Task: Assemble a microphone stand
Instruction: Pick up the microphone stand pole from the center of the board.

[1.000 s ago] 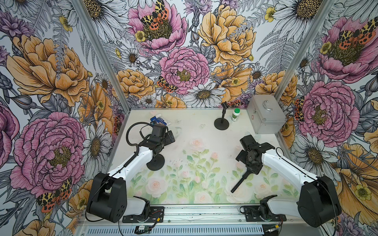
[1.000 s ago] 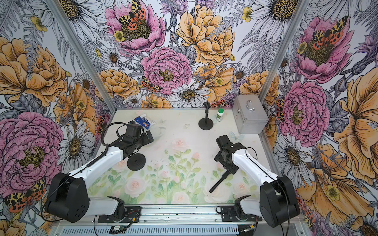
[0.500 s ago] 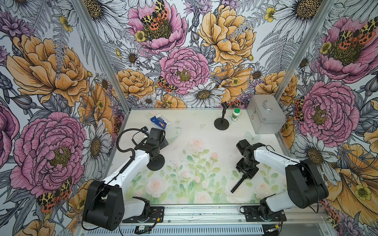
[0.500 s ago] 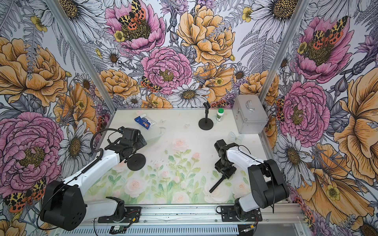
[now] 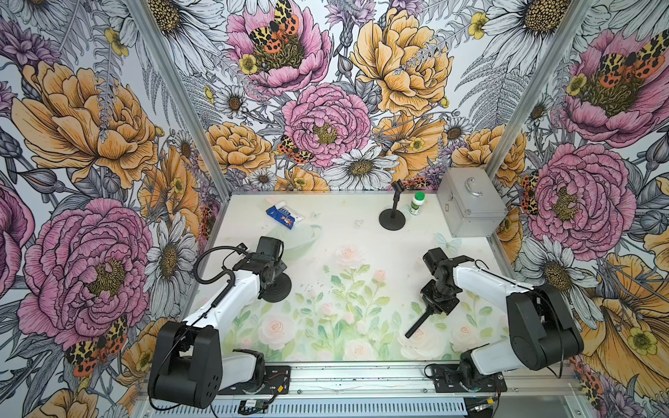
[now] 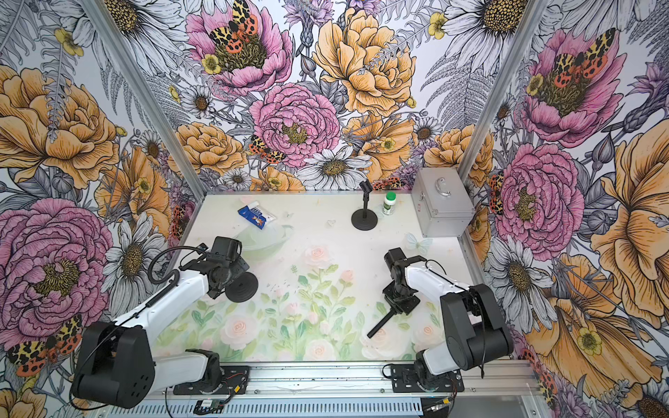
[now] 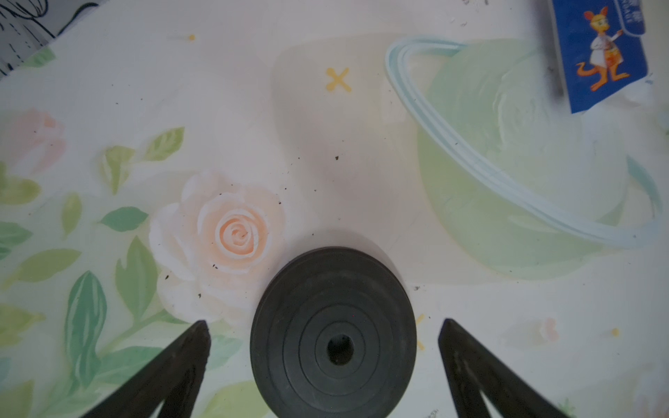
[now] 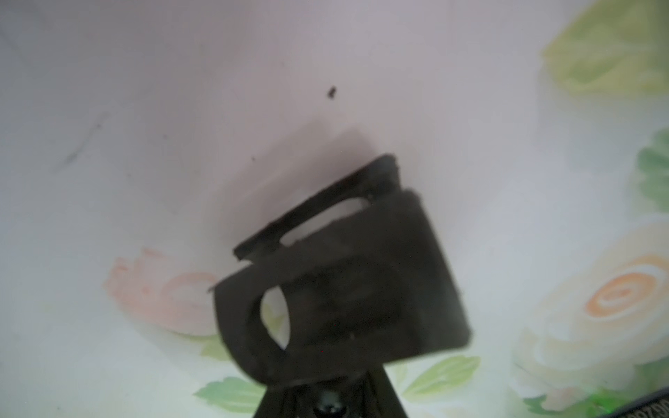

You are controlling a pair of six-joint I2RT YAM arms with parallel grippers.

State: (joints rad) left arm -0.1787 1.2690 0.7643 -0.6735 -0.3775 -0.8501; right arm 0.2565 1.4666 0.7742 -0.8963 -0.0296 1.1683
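A black round base lies flat on the mat at the left, its centre hole facing up. My left gripper hovers over it, open; in the left wrist view the base sits between the two spread fingers, untouched. At the right a black pole lies on the mat, a mic clip at its upper end. My right gripper is shut on the pole just behind the clip.
A second, standing mic stand is at the back, beside a green-capped white bottle and a silver metal case. A blue packet lies at the back left.
My right gripper turned and closed from wide open onto the pole's clip end. My left gripper moved toward the front, closer over the base, still open.
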